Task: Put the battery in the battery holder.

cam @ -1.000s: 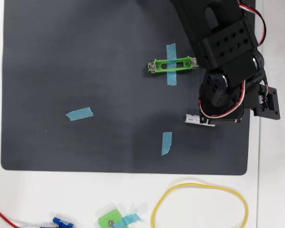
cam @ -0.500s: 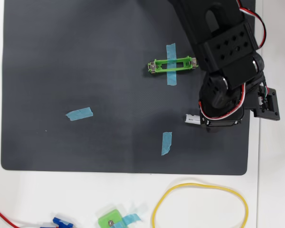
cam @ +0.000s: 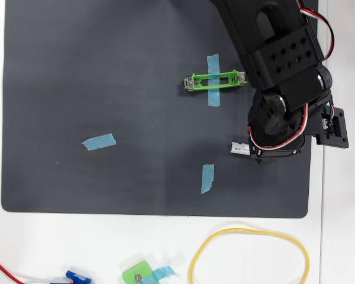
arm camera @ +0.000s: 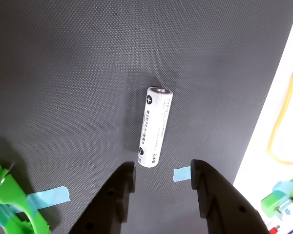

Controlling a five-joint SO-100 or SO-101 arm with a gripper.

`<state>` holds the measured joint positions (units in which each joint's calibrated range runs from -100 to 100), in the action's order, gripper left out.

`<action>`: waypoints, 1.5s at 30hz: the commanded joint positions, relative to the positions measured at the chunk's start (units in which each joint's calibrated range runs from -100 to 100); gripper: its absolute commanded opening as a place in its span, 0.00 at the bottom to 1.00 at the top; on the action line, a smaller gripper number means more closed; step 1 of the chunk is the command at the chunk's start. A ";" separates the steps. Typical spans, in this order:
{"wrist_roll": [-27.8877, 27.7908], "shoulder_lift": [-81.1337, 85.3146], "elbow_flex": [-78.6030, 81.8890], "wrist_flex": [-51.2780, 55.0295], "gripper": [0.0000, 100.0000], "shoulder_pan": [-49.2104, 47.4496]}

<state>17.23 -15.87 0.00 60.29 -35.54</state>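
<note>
In the wrist view, the small silver-white cylindrical battery (arm camera: 155,126) lies flat on the dark textured mat (arm camera: 78,73) at frame centre. Its lower end sits just above the gap between the black end effector (arm camera: 163,178) fingers, which stand part open and empty at the bottom edge. In the overhead view, the narrow bright-green plastic battery holder (cam: 216,81), taped down, lies upper centre, well apart from the battery (cam: 239,148) peeking out beneath the arm.

We are seeing a silver-white battery (arm camera: 155,127) with fine dark print ahead of the black gripper (arm camera: 162,177), on a dark grey woven-textured mat (arm camera: 78,73), beside bright-green holder (cam: 216,81) under blue tape (cam: 213,80).
</note>
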 commanded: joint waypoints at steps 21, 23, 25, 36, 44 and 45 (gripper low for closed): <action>-1.32 -13.08 -17.53 9.90 0.10 2.17; -1.32 -13.08 -17.53 9.81 0.10 2.07; -1.32 -13.08 -17.53 9.81 0.10 1.86; -1.27 -13.17 -17.97 10.07 0.10 1.55; -1.64 -13.42 -18.33 10.16 0.10 0.93; -1.64 -13.42 -18.33 10.16 0.10 0.93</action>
<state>15.83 -29.63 -15.34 69.94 -33.97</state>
